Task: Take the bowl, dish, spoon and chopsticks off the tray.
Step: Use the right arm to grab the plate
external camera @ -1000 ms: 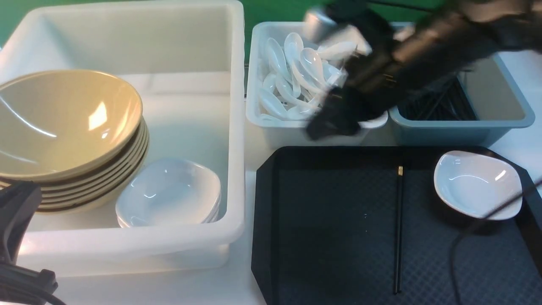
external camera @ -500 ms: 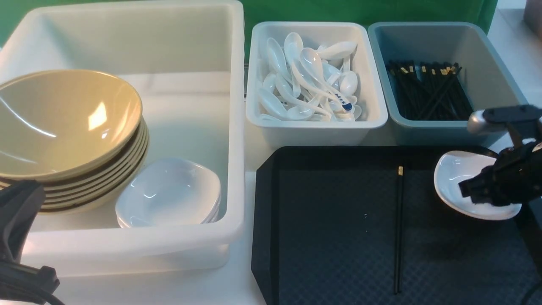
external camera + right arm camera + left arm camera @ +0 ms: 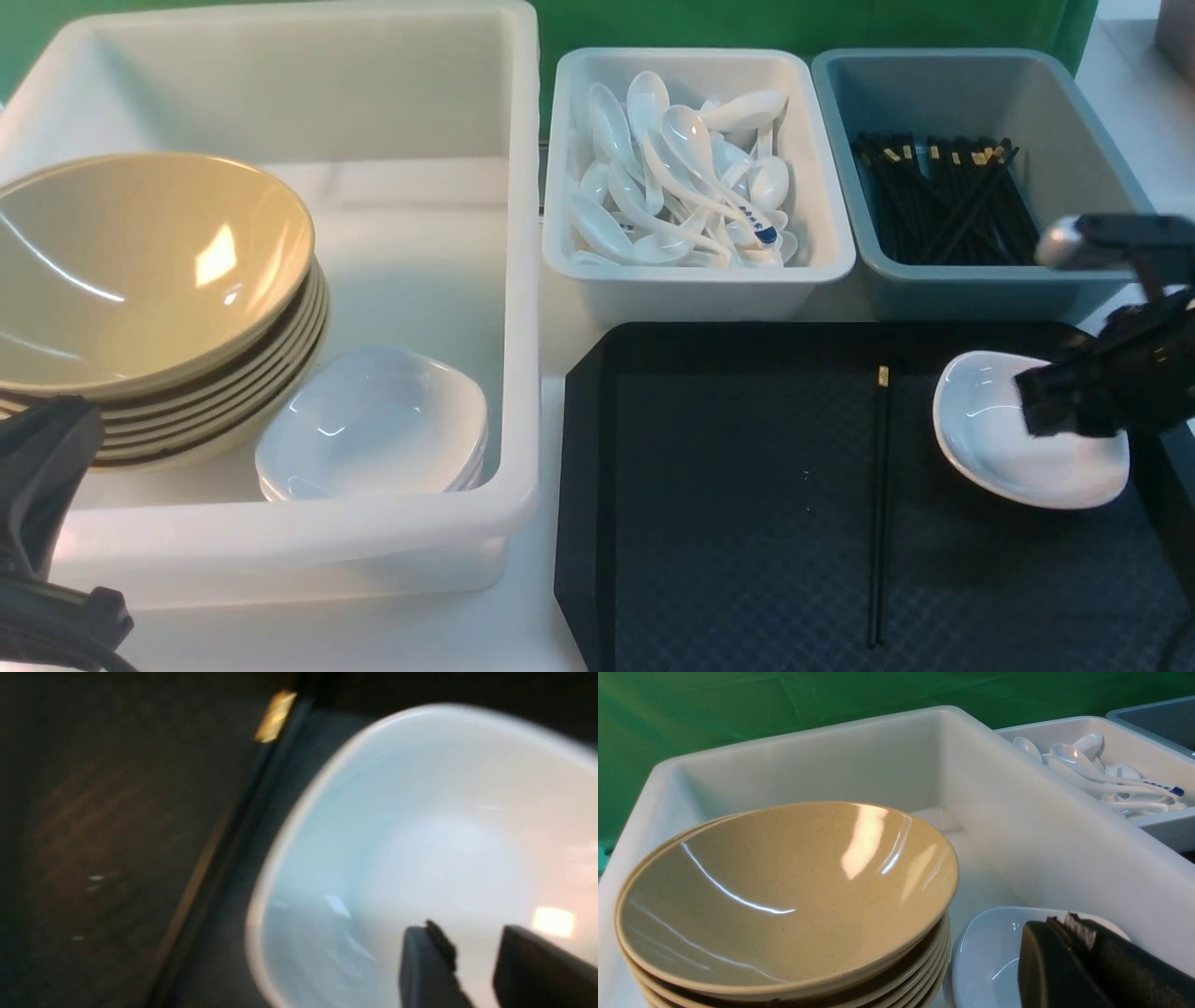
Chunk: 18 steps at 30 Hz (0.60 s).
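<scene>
The white dish (image 3: 990,439) sits on the right of the black tray (image 3: 728,485). My right gripper (image 3: 1036,408) hovers over the dish's right part with its tips down inside it. In the right wrist view its jaws (image 3: 467,933) stand a little apart over the dish's inside (image 3: 397,835), with nothing between them. The black chopsticks (image 3: 878,504) lie lengthwise mid-tray, gold band (image 3: 275,716) at the far end. Khaki bowls (image 3: 140,271) are stacked in the big white tub. No bowl or spoon shows on the tray. My left gripper (image 3: 1064,921) is shut and empty by that tub's near left side.
The big white tub (image 3: 523,280) also holds a stack of white dishes (image 3: 373,429). Behind the tray stand a white tub of spoons (image 3: 681,177) and a grey-blue tub of chopsticks (image 3: 943,196).
My right arm swung from over the spoon tub down to the dish. In the last half second the dish slid a little left and toward me. The left arm stayed still.
</scene>
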Motion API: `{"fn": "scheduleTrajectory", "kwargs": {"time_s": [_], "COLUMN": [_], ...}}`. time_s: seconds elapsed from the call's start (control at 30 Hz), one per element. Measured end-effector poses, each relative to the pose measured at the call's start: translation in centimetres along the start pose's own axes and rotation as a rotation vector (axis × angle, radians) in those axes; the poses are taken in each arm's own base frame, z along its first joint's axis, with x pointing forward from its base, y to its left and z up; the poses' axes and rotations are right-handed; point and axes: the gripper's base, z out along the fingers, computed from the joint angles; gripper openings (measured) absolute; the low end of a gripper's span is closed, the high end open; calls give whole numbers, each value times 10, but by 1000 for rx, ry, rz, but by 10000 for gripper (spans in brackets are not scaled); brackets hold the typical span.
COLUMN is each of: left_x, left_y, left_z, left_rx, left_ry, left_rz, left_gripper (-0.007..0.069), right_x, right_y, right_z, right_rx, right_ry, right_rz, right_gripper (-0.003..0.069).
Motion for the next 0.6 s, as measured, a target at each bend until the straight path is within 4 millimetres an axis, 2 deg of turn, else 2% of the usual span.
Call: {"fn": "scheduleTrajectory", "kwargs": {"time_s": [0.13, 0.23, 0.33, 0.37, 0.43, 0.47, 0.6], "left_x": [1, 1, 1, 1, 1, 1, 1], "left_y": [-1, -1, -1, -1, -1, -1, -1], "left_z": [0, 0, 0, 0, 0, 0, 0], "left_rx": [7, 11, 11, 11, 11, 11, 11], "left_ry": [10, 15, 15, 15, 15, 15, 14], "left_rz": [0, 1, 1, 1, 1, 1, -2], "left_gripper": [-8, -8, -8, -8, -8, -8, -8], "right_x": [2, 5, 7, 8, 9, 11, 10], "right_y": [-24, -33, -35, -36, -37, -38, -38], "right_z": [-3, 5, 17, 27, 32, 38, 38], "right_rx": [42, 52, 49, 46, 43, 43, 41], "right_ry": [5, 35, 65, 89, 101, 118, 108], "right_rz": [107, 171, 189, 198, 203, 210, 196], "right_gripper": [369, 402, 408, 408, 408, 397, 331]}}
